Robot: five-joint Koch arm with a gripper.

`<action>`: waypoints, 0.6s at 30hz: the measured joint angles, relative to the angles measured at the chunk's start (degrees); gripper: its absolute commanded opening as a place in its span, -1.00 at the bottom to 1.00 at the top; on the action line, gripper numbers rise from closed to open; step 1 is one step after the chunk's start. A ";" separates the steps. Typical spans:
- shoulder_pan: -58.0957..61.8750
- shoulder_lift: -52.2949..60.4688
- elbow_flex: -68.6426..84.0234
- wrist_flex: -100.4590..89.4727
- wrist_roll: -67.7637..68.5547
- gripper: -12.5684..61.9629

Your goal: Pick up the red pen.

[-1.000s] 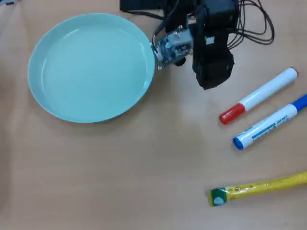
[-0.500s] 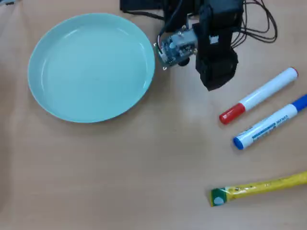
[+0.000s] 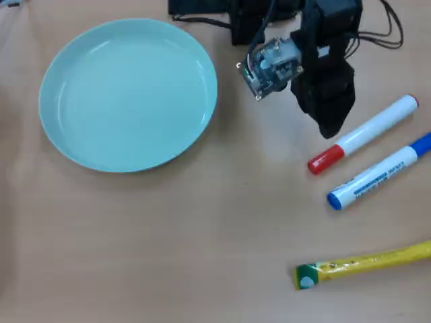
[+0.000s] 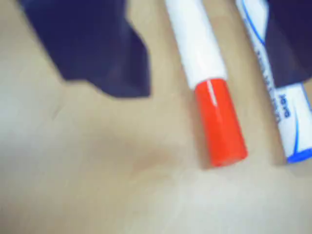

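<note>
The red pen point(image 3: 363, 133) lies slanted on the tan table at the right of the overhead view, its red cap at the lower left end. In the wrist view the red pen point(image 4: 207, 73) lies between my two dark jaws, cap towards the bottom. My gripper point(image 3: 329, 126) is open, just left of the pen's barrel near the cap in the overhead view. In the wrist view my gripper point(image 4: 209, 83) straddles the white barrel without closing on it. The jaws do not touch the pen.
A white marker with a blue cap point(image 3: 380, 173) lies parallel just right of the red pen, partly under my right jaw in the wrist view point(image 4: 280, 97). A yellow tube with a green end point(image 3: 363, 264) lies lower right. A light green plate point(image 3: 67, 64) sits at the left.
</note>
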State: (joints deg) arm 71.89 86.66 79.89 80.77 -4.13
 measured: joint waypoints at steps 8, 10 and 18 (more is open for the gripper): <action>-0.88 0.00 0.00 1.05 -5.10 0.01; -3.25 0.00 -0.09 1.32 -5.71 0.00; -14.15 0.00 -0.09 1.49 -5.71 0.01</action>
State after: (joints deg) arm 57.74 86.66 79.80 82.27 -9.84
